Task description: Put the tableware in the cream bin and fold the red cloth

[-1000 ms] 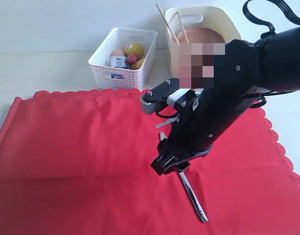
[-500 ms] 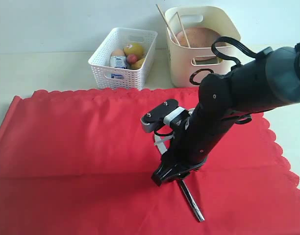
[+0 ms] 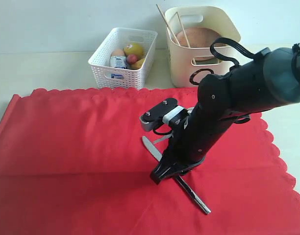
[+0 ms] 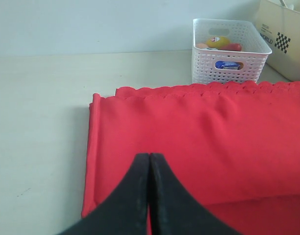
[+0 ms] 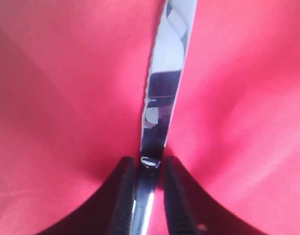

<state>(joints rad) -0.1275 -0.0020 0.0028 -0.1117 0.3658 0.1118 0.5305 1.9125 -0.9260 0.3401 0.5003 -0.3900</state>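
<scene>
Exterior view: the tableware out in the open is another silver utensil by the right gripper and, in front of it, the knife (image 3: 193,195), lying on the cloth (image 3: 66,137) near the middle, blade toward the bins. The right gripper (image 3: 164,172) is down on it, and in the right wrist view the jaws are narrow, with the pads looking snug against the knife's sides. It's gripped, by the look of it, but not lifted off the fabric yet.

The bin (image 3: 182,63) at the back already has the chopsticks (image 3: 165,20) sticking out and the plate (image 3: 201,35) leaning inside. Anything else in there can't be made out from here. The white basket (image 3: 115,73) next to it just holds food.

The left gripper (image 4: 149,157) hovers over the cloth's edge with its jaws pressed together, holding nothing.

So the knife isn't the only piece left to drop in. The cloth is spread flat, so the folding hasn't started at all.
</scene>
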